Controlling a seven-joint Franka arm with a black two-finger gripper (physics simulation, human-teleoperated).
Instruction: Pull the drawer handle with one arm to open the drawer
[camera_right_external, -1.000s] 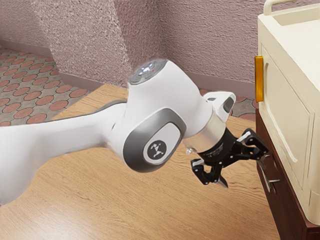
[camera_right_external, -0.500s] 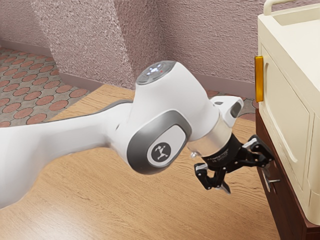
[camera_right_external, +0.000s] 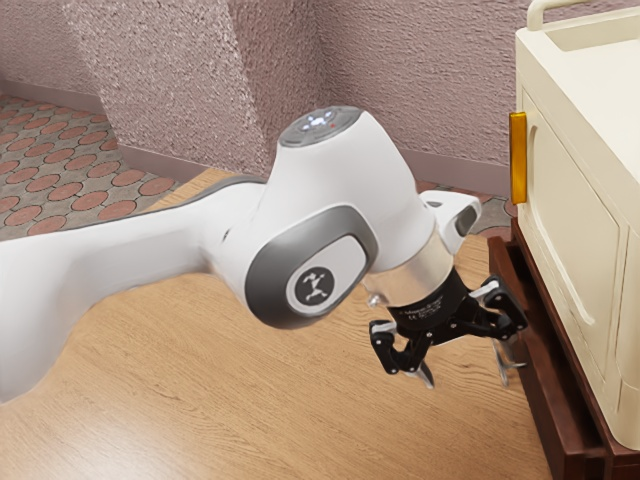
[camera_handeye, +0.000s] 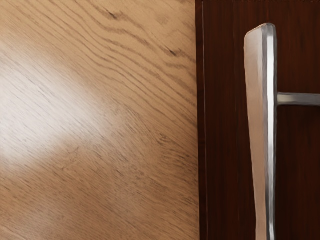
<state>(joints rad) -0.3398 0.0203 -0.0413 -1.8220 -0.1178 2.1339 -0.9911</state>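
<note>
My gripper (camera_right_external: 467, 376) stands open at the dark brown drawer (camera_right_external: 545, 405) in the exterior view, its two fingers well apart. One finger is at the metal handle (camera_right_external: 516, 368) and partly covers it; whether they touch I cannot tell. The other finger hangs over the wooden surface. The drawer front stands out a little from the cream cabinet, with a narrow dark gap behind it. In the wrist view the silver handle (camera_handeye: 269, 135) runs along the brown drawer front (camera_handeye: 225, 150), held by a thin post.
The cream cabinet (camera_right_external: 575, 220) rises above the drawer at the exterior view's right, with an orange-yellow strip (camera_right_external: 518, 157) on its edge. Wooden surface (camera_right_external: 300, 400) lies beneath the arm. A rough pinkish wall (camera_right_external: 420, 80) stands behind.
My hand first moved toward the cabinet, then back toward the exterior view's left. The drawer front has come out from the cabinet along with the handle, leaving a narrow gap.
</note>
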